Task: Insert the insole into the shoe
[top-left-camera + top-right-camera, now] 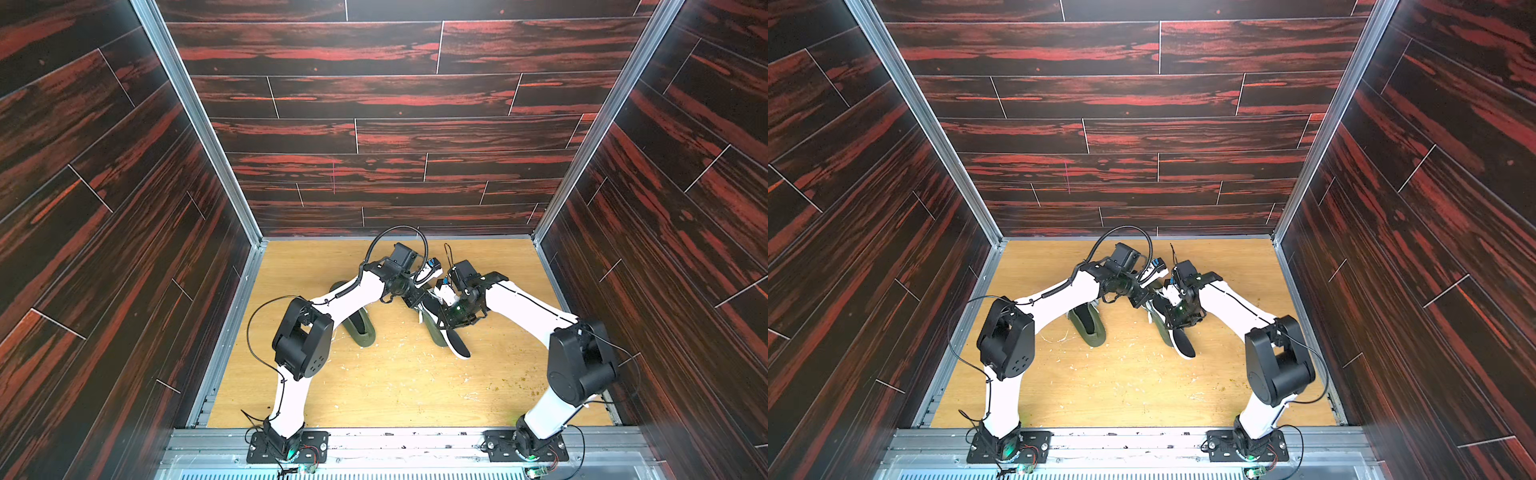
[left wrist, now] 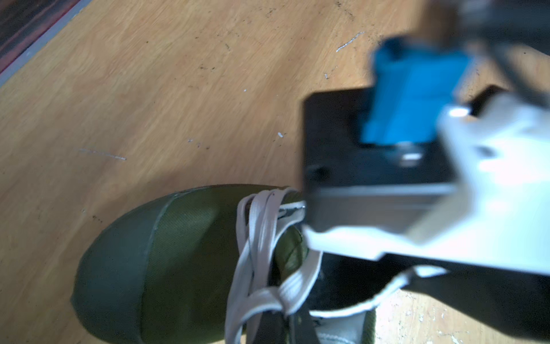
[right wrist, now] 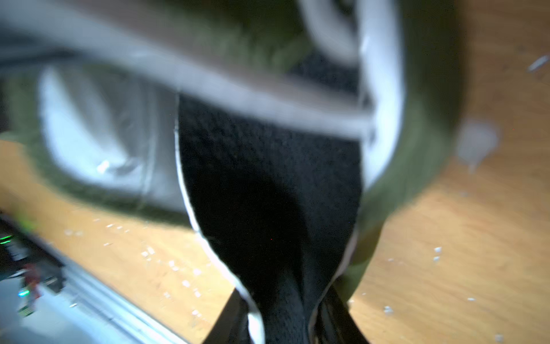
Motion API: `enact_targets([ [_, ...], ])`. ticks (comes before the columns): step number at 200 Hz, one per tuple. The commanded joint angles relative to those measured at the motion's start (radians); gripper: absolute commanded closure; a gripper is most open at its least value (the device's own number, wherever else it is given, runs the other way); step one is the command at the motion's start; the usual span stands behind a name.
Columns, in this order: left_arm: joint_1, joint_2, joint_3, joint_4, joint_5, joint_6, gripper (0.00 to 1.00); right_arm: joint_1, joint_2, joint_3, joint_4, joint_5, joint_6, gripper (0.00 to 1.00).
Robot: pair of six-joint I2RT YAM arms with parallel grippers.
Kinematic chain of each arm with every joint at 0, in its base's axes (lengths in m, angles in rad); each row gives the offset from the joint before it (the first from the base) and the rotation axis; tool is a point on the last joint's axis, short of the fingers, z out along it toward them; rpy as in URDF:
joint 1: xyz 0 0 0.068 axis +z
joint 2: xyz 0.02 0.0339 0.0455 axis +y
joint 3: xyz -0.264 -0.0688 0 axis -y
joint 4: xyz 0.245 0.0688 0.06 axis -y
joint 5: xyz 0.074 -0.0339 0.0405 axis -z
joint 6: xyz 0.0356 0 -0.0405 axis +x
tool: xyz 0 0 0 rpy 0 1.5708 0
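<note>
Front metal rail [image 1: 415, 434] carries both arm bases, and beyond it the wooden counter [image 1: 395, 386] lies open. At left, a second olive shoe [image 1: 362, 332] rests under the left arm. Mid-counter, well off both side walls, the left gripper [image 1: 417, 301] has its fingers together at the laced olive shoe [image 2: 178, 253]. The right gripper [image 3: 282, 318] fingers clamp the black insole [image 3: 268, 178], its front in the shoe's mouth and its back end jutting past the heel.

- Light wooden tabletop [image 1: 395, 386], scuffed and strewn with small white flecks [image 3: 148, 251].
- A plain olive-green shoe [image 1: 362, 332] lies on its left half.
- A laced olive-green shoe [image 2: 178, 253] rests near the centre.
</note>
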Motion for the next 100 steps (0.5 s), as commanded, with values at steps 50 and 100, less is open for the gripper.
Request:
enact_targets([
  [50, -0.003, -0.014, 0.04, 0.065, 0.054, -0.009, 1.0, 0.032, 0.029, 0.021, 0.159, 0.135, -0.08, 0.64],
  [100, -0.002, -0.005, 0.028, 0.077, 0.047, -0.019, 1.0, 0.042, -0.005, -0.074, 0.373, 0.102, -0.104, 0.54],
])
